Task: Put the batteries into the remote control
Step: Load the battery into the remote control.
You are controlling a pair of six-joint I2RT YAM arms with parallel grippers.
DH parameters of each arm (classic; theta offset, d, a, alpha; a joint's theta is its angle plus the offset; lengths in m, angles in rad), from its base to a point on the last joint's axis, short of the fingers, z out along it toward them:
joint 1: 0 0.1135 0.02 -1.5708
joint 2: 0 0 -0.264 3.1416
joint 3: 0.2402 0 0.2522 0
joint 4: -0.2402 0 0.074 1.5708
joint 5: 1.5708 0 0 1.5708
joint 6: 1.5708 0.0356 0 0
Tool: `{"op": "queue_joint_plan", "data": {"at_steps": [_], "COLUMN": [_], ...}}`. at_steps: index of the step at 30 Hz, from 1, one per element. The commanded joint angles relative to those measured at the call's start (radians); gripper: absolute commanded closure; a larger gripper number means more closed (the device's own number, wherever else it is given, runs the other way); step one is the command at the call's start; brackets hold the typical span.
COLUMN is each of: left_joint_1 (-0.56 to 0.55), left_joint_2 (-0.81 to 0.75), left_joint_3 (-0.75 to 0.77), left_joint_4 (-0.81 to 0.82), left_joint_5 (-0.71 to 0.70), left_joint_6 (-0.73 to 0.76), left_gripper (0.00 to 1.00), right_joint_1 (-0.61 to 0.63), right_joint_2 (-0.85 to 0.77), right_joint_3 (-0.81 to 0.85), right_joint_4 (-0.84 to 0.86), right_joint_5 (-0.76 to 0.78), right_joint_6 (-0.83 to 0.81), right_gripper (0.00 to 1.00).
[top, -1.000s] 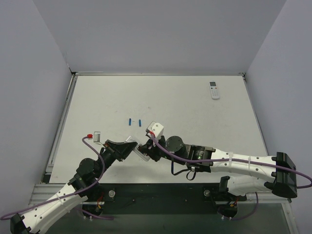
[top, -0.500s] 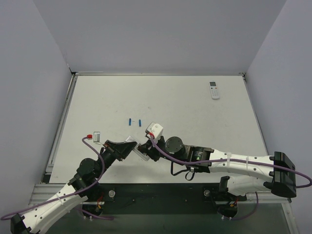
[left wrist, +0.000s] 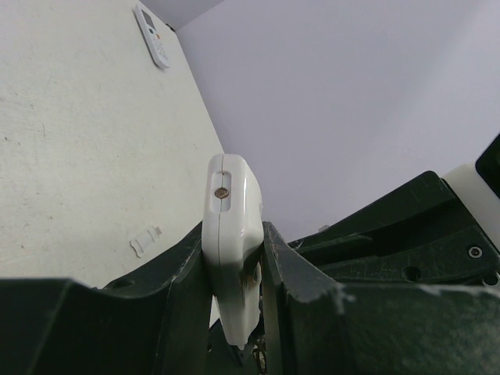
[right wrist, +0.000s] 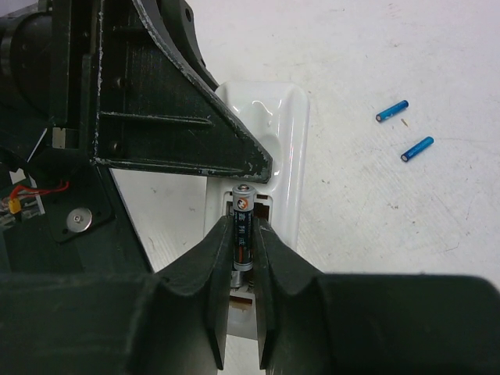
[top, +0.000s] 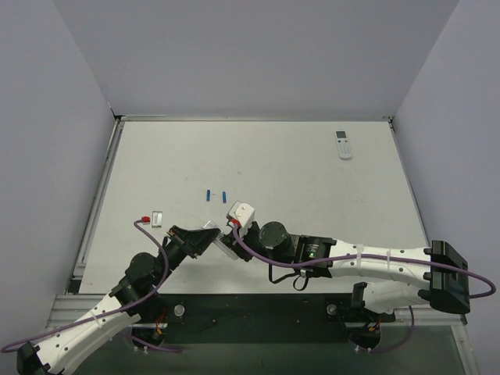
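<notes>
1. I hold the slim white rectangular plastic remote control (right wrist: 291,148) in my left gripper (left wrist: 233,254). Its jaws are clamped narrow on the broad faces. The plain back faces the right wrist camera and the battery bay is uncovered.
2. My right gripper (right wrist: 243,234) is pinched almost closed on a short black cylindrical battery with an orange band (right wrist: 244,205). The battery sits lengthwise at the open bay. I cannot tell whether it is seated on the contacts or raised off them.
3. The two slim blue cylindrical batteries (right wrist: 392,110) lie on the table, apart from each other. They are near the grippers on the far side, and nothing touches them.
4. I judge the task barely begun: the bay is open, but neither blue cell is loaded and the black one occupies the slot.
5. By my reckoning I have yet to clear the bay, fit both blue cells and refit the cover. A small flat whitish piece (top: 156,217) beside the left arm is its wrist camera.
6. The surface is a matte white tabletop (top: 312,203), faintly scuffed. A second white remote with a small screen (top: 343,144) rests near the far right corner, well apart.
7. Plain pale lilac walls (top: 258,55) enclose the table on three sides.
</notes>
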Motion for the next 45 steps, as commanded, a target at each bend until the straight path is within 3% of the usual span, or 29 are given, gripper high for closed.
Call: {"op": "queue_joint_plan", "data": {"at_steps": [1,24,26,30,45], "left_joint_1": [-0.001,-0.001,-0.001,-0.001,-0.001], "left_joint_2": [-0.015,-0.040,-0.038,-0.035,-0.007], "left_joint_3": [-0.002,0.002,0.002,0.001,-0.002], "left_joint_4": [0.095,0.055,0.055,0.055,0.080], "left_joint_5": [0.001,-0.016,-0.014,-0.014,-0.002], "left_joint_6": [-0.047,-0.076,-0.076,-0.078,-0.165], "left_gripper": [1.00,1.00,1.00,1.00,1.00], "right_joint_1": [0.007,0.013,0.015,0.015,0.015], "right_joint_2": [0.012,-0.022,-0.017,-0.019,-0.052], "right_joint_3": [-0.005,-0.071,-0.070,-0.070,-0.198], "right_joint_4": [0.011,0.086,0.090,0.092,0.460], "right_joint_5": [-0.005,0.092,0.092,0.084,-0.006], "right_joint_6": [-0.009,-0.035,-0.038,-0.033,-0.171], "right_gripper": [0.88,0.83,0.84,0.99,1.00]}}
